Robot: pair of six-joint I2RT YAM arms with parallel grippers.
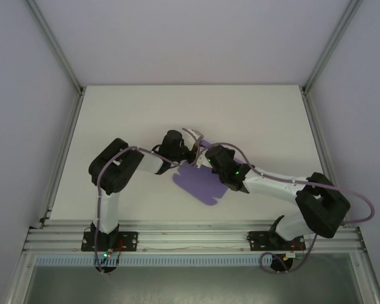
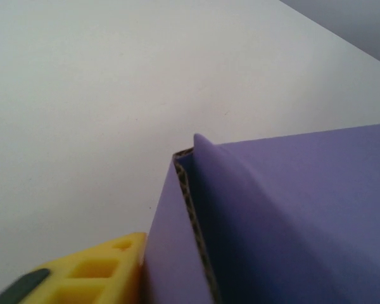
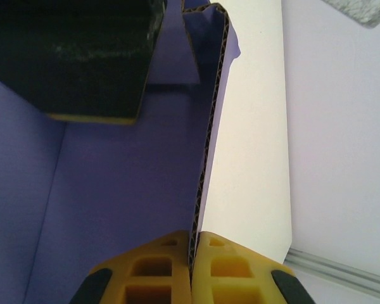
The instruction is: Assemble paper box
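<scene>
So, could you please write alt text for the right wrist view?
The right end effector pinches the upright edge of the purple paper box between its yellow fingers. A dark part of the left arm sits upper left; the white table lies to the right.

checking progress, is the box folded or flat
Partly folded: right fingers pinch one wall of the box upright; the rest lies flat on the table.

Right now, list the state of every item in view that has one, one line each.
paper box: partly folded, base flat on the table, one wall raised, not yet closed up.
right gripper: shut on the corrugated edge of the raised wall.
left gripper: at the raised corner of the paper box; partly open.
</scene>
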